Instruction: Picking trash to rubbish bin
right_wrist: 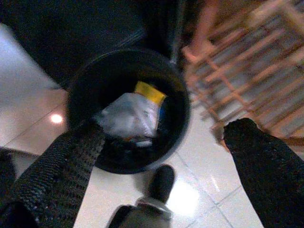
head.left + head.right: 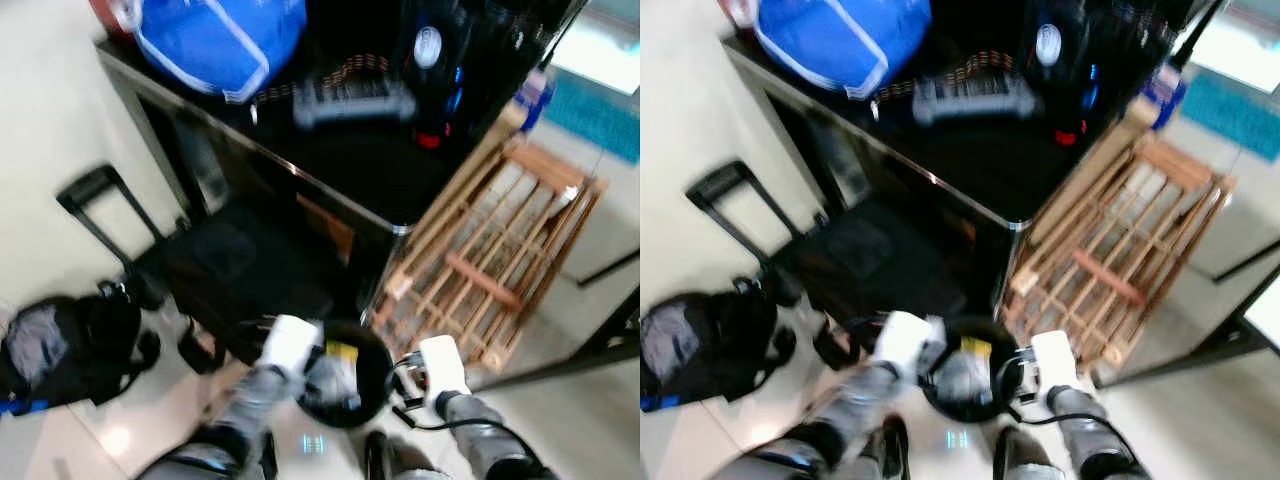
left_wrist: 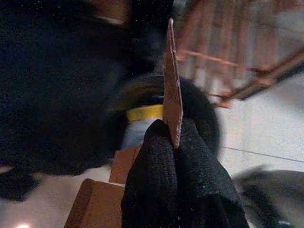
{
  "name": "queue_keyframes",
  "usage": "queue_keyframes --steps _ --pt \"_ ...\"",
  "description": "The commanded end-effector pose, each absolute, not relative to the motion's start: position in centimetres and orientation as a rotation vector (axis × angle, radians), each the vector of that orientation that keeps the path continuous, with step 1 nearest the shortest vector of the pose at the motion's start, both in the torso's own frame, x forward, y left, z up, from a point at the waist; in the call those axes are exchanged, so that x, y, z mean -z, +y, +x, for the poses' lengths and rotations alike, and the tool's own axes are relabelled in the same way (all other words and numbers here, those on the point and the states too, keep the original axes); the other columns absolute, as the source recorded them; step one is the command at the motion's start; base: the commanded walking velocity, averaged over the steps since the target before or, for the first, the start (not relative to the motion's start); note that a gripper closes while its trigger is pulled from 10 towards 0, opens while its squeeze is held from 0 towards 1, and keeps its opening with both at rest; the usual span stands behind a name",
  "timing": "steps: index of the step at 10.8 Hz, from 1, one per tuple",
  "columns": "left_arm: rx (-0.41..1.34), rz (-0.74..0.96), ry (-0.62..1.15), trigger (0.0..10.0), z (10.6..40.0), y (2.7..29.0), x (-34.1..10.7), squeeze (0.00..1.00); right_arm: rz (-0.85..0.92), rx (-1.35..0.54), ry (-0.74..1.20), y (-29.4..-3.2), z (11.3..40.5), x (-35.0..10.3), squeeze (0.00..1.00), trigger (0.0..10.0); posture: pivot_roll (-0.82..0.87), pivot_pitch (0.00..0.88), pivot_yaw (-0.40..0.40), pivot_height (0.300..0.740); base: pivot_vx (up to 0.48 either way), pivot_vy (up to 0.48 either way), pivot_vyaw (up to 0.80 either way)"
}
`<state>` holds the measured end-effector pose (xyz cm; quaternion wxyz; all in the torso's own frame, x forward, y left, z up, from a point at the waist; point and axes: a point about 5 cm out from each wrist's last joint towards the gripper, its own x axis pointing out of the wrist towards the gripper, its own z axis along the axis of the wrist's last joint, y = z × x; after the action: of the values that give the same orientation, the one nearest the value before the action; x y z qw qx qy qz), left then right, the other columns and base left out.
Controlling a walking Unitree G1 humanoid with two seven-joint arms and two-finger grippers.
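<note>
A round black rubbish bin (image 2: pixel 377 352) stands on the tiled floor just in front of me, between both arms. Inside it lie a crumpled silvery wrapper (image 1: pixel 127 116) and something yellow (image 1: pixel 148 91). My left gripper (image 3: pixel 173 126) is shut on a thin brown piece of cardboard (image 3: pixel 172 85), seen edge-on, held near the bin's left rim. My right gripper (image 1: pixel 166 133) hangs open above the bin's right side with nothing between its fingers (image 1: pixel 78 156).
A black table (image 2: pixel 360 170) carries a blue bag (image 2: pixel 215 40) and dark items. A wooden rack (image 2: pixel 500 260) leans against the table, right of the bin. A black suitcase (image 2: pixel 240 265) and a black backpack (image 2: pixel 70 345) lie to the left on the floor.
</note>
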<state>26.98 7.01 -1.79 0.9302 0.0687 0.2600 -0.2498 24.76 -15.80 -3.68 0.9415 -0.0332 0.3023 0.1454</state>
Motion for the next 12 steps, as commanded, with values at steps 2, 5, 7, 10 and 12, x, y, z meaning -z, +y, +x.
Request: queue_keyframes --steps 2,5,7,10,12 --pt "0.584 0.100 0.516 10.0 26.3 5.1 1.7 0.00 -0.053 -0.315 0.600 -16.3 24.2 3.5 0.00 10.0 -0.14 0.414 -0.007 0.740 0.000 0.000 0.00" --pt "0.653 0.120 0.449 10.0 26.4 3.4 0.9 0.00 -0.034 -0.375 0.513 -15.4 23.4 1.6 0.00 10.0 -0.16 0.473 -0.017 0.740 0.000 0.000 0.00" --pt "0.656 0.153 0.414 10.0 26.7 3.7 0.6 0.00 -0.022 -0.380 0.514 -15.2 23.1 0.7 0.00 10.0 -0.16 0.486 -0.018 0.740 0.000 0.000 0.00" --pt "0.658 0.226 0.361 10.0 27.1 4.3 0.2 0.00 -0.013 -0.415 0.506 -14.5 22.8 -0.8 0.00 10.0 -0.16 0.494 -0.021 0.740 0.000 0.000 0.00" --pt "0.690 0.280 0.321 10.0 27.3 4.0 -0.2 0.00 -0.019 -0.419 0.511 -14.5 22.6 -1.2 0.00 10.0 -0.16 0.493 -0.023 0.740 0.000 0.000 0.00"
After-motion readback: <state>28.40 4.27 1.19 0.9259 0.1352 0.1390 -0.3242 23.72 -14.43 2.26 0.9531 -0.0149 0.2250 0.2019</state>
